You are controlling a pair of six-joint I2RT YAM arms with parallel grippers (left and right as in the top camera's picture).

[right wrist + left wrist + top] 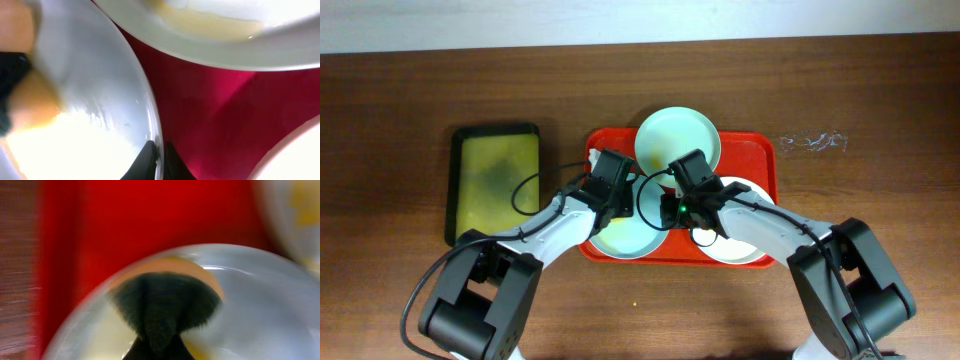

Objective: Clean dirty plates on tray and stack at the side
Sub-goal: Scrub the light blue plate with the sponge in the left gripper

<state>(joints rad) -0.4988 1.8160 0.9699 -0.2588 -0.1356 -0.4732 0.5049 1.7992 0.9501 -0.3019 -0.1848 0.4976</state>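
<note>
The tray [767, 150] sits mid-width on the bench [880, 100], nearer its front edge; the pale blue plate [625, 238] lies in the tray's near-left part; the right tool [159, 156] is clamped on that plate's rim; the left tool [612, 205] hangs over the plate with a dark fuzzy pad [160, 305] at its tip, jaws too blurred to tell; the mint plate [678, 138] lies at the tray's far side

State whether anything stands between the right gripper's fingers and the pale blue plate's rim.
Nothing visible does: the right wrist view shows the right gripper with fingers straddling the rim of the pale blue plate.
</note>
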